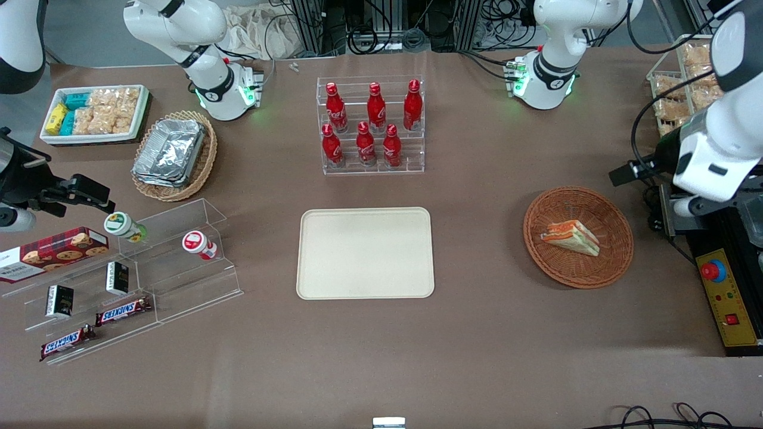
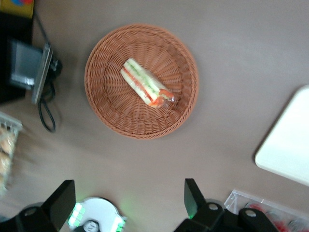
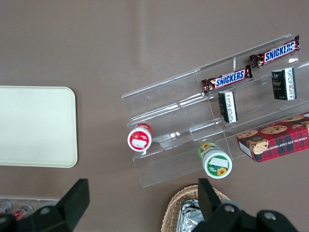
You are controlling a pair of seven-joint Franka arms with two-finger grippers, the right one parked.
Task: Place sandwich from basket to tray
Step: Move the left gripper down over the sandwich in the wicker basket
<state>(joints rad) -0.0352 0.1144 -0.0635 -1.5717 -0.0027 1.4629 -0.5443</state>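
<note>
Clearly, the approach step is in hand: the tray (image 1: 365,252) lies bare, the basket (image 1: 614,262) is toward the working arm's end, and the sandwich (image 1: 571,237) is inside it. High above, the gripper (image 2: 129,203) is held open; descent is needed next.

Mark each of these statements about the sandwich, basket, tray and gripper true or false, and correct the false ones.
1. The sandwich lies in the round wicker basket. True.
2. The cream tray holds a bottle. False: nothing lies on it.
3. The gripper is shut on the sandwich. False: it hangs above the table beside the basket, jaws open, holding nothing.
4. Six red cola bottles stand in a clear rack. True.
5. The basket touches the tray. False: bare table separates them.
</note>
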